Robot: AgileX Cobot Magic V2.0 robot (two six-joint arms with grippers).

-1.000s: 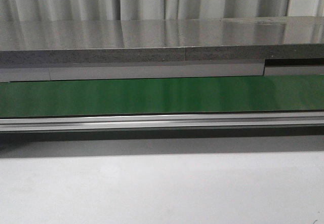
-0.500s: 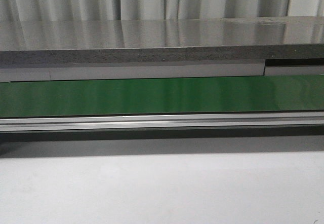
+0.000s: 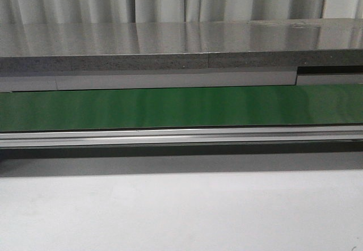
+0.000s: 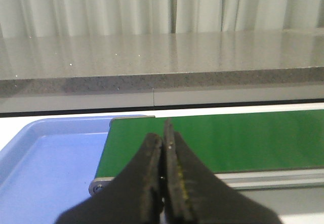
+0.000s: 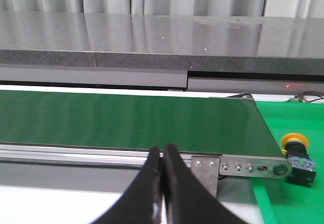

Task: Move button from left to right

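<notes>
The button [image 5: 297, 155], a yellow-orange cap on a black boxy body, sits on a green surface [image 5: 304, 203] just past the right end of the conveyor belt [image 5: 126, 120], seen only in the right wrist view. My right gripper [image 5: 163, 150] is shut and empty, near the belt's front rail, well short of the button. My left gripper [image 4: 163, 137] is shut and empty, over the belt's left end [image 4: 212, 138]. Neither gripper nor the button shows in the front view, which holds only the belt [image 3: 181, 106].
A blue tray [image 4: 45, 163] lies beside the belt's left end. A grey stone-look counter [image 3: 181, 52] runs behind the belt, with curtains behind it. A metal rail [image 3: 181, 136] edges the belt's front; a bracket [image 5: 248, 167] ends it at the right.
</notes>
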